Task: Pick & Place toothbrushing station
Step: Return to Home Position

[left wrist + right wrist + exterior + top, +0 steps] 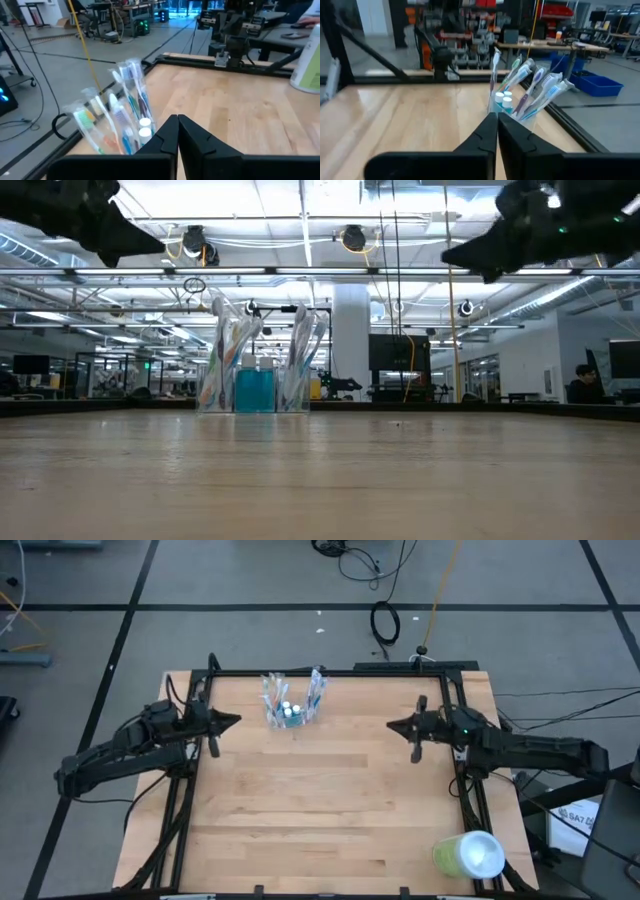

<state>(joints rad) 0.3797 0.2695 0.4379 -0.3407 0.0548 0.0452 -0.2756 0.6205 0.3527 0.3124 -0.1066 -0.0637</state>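
The toothbrushing station is a small clear cup standing on its base at the far middle of the wooden table, holding several wrapped toothbrushes and white-capped tubes; it also shows in the low view, left wrist view and right wrist view. My left gripper hovers shut at the table's left edge, pointing toward the station and clear of it. My right gripper hovers shut at the right edge, pointing inward, holding nothing.
A large lime-green cylinder with a white top stands at the table's near right corner. A black metal frame runs around the table. Bare wood spreads across the middle and near part.
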